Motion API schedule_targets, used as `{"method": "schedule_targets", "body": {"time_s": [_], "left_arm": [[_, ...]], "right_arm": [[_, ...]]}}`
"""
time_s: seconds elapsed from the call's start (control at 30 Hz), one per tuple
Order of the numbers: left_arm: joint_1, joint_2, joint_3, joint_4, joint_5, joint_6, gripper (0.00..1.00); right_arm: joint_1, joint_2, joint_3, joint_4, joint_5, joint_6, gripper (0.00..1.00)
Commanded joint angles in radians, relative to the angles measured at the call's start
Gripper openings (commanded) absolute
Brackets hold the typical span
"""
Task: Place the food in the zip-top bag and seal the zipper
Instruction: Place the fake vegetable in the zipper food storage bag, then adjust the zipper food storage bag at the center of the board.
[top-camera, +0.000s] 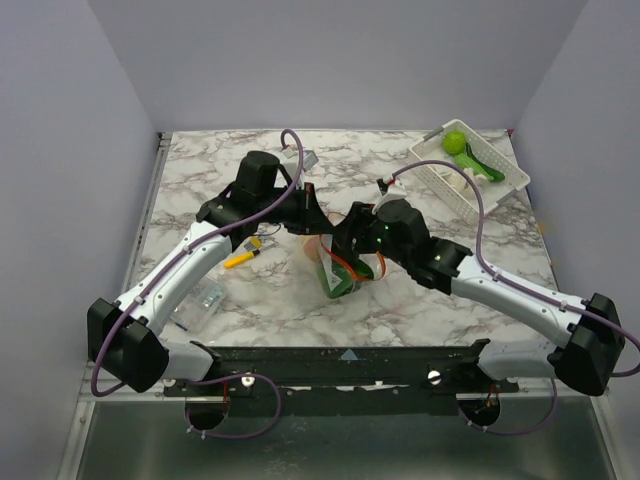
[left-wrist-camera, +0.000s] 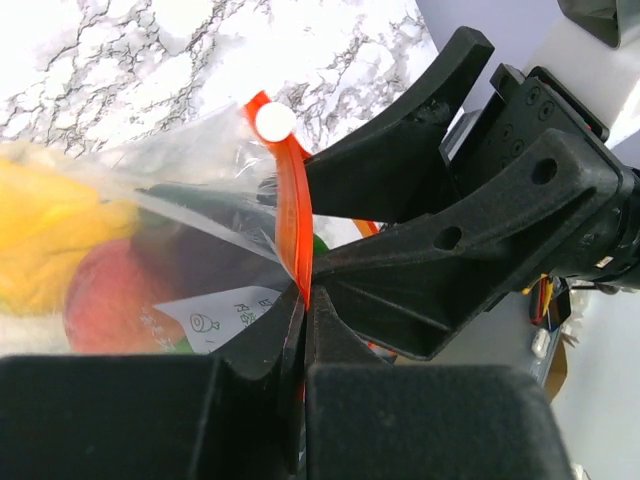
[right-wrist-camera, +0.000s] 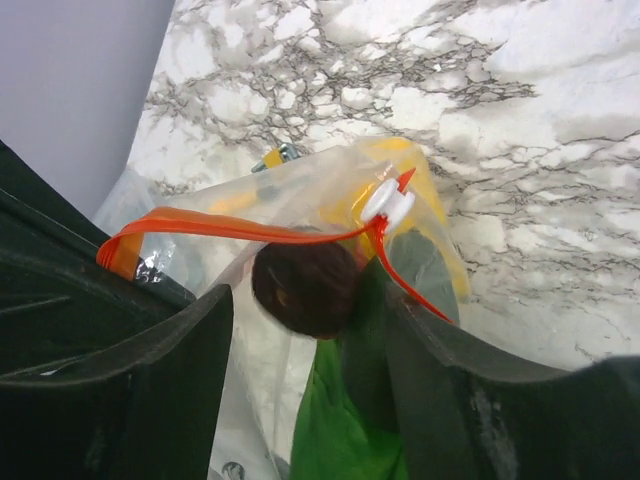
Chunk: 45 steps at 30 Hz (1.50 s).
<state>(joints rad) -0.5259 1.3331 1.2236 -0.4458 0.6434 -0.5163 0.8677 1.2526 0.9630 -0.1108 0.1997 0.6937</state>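
Observation:
The zip-top bag (top-camera: 335, 272) stands mid-table between both grippers. It holds yellow (left-wrist-camera: 50, 235), orange-red (left-wrist-camera: 105, 300), dark purple (right-wrist-camera: 305, 285) and bright green (right-wrist-camera: 345, 440) food. My left gripper (left-wrist-camera: 303, 295) is shut on the red-orange zipper (left-wrist-camera: 292, 215), just below its white slider (left-wrist-camera: 274, 122); it shows in the top view (top-camera: 318, 222). My right gripper (right-wrist-camera: 310, 300) is open. Its fingers (right-wrist-camera: 190, 350) stand apart at the bag's mouth with the purple and green food between them, under the zipper (right-wrist-camera: 240, 228) and slider (right-wrist-camera: 388, 200). The top view shows it (top-camera: 352, 252) beside the left gripper.
A white slotted basket (top-camera: 455, 183) at the back right holds a green ball (top-camera: 455, 141) and another green piece (top-camera: 480, 164). A yellow-orange marker pen (top-camera: 241, 258) and a small clear packet (top-camera: 207, 298) lie left of the bag.

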Motion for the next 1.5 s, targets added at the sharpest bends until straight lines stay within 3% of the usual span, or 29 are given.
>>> {"method": "schedule_targets", "body": {"time_s": [0.0,0.37,0.63,0.8,1.07,1.17,1.3,1.47], "left_arm": [[-0.006,-0.027,0.016,0.037,0.016,0.006,0.0],[-0.006,-0.018,0.024,0.017,-0.014,0.026,0.0],[-0.006,-0.004,0.027,0.009,-0.033,0.042,0.0],[-0.006,0.002,0.031,0.009,-0.02,0.043,0.0],[-0.006,0.012,0.042,-0.005,-0.021,0.068,0.0],[-0.006,0.021,0.049,-0.014,-0.02,0.073,0.0],[-0.011,0.014,0.047,-0.002,-0.01,0.086,0.0],[-0.049,-0.011,0.049,0.004,-0.029,0.134,0.0]], "right_arm": [[0.01,-0.023,0.012,-0.02,0.036,0.027,0.66],[0.011,-0.141,0.043,-0.237,-0.014,-0.008,0.63],[-0.007,-0.199,-0.03,-0.324,0.137,-0.084,0.64],[-0.025,-0.17,-0.099,-0.232,0.014,-0.147,0.62],[-0.07,-0.131,-0.109,-0.214,-0.031,-0.164,0.44],[-0.071,-0.165,-0.117,-0.205,-0.081,-0.141,0.3],[-0.071,-0.185,-0.088,-0.199,-0.166,-0.117,0.01],[-0.071,-0.206,-0.067,-0.134,-0.259,0.027,0.0]]}}
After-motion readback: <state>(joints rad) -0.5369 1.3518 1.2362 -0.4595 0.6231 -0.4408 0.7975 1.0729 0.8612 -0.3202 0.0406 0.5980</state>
